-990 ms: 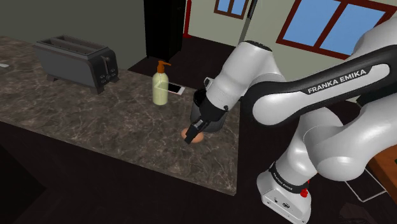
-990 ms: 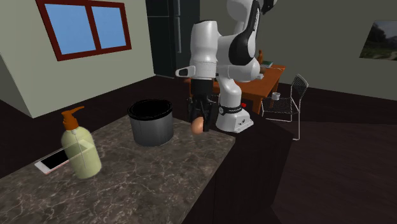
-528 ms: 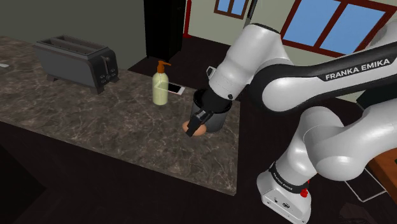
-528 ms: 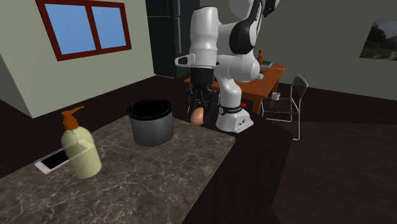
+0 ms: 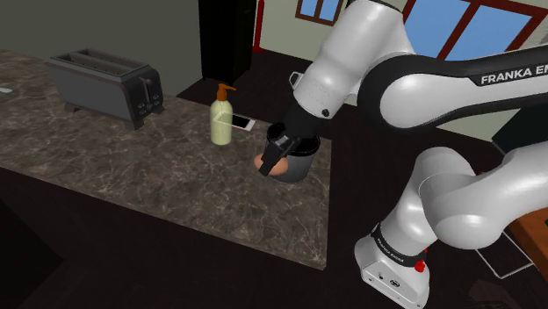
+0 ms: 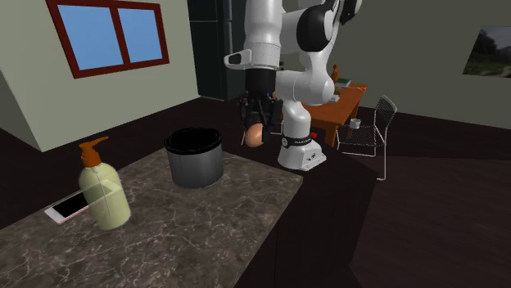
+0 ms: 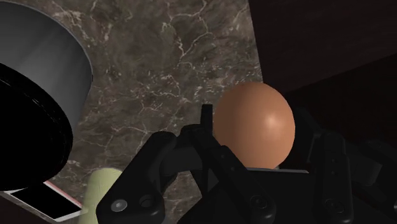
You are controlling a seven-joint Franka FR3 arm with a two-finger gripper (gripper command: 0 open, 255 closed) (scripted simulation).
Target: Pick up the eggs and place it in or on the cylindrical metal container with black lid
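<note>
Your gripper (image 5: pixel 270 163) is clamping a brown egg (image 5: pixel 265 164) between its two black fingers. The egg is hanging clear of the marble-patterned counter (image 5: pixel 132 167), not resting on it.

Take the grey cylindrical container (image 5: pixel 303 163) with the black rim as your landmark. In the shoulder view the egg is overlapping the lower part of the container's wall, on the side facing the camera. In the second exterior view the gripper (image 6: pixel 255 129) is pointing down. There the egg (image 6: pixel 255 136) is hanging at about the height of the container's (image 6: pixel 195 162) rim, just beside it toward that view's right and not over its black top.

In the wrist view you are looking along the fingers (image 7: pixel 205 127) at the egg (image 7: pixel 254 122), which they are pressing on both sides. The container (image 7: pixel 48 60) is standing off to one side of the gripper (image 7: pixel 254 137), with a strip of counter (image 7: pixel 172 51) showing between it and the egg.

A pale soap bottle (image 6: pixel 104 192) with an orange pump is standing on the counter near the container, on the side away from the egg. A white phone (image 6: pixel 70 207) is lying just beside the bottle. A grey toaster (image 5: pixel 107 86) is sitting well apart from the container, beyond the bottle. The arm's white stand (image 5: pixel 391 263) is sitting off the counter's end, on the egg's side of the container.
</note>
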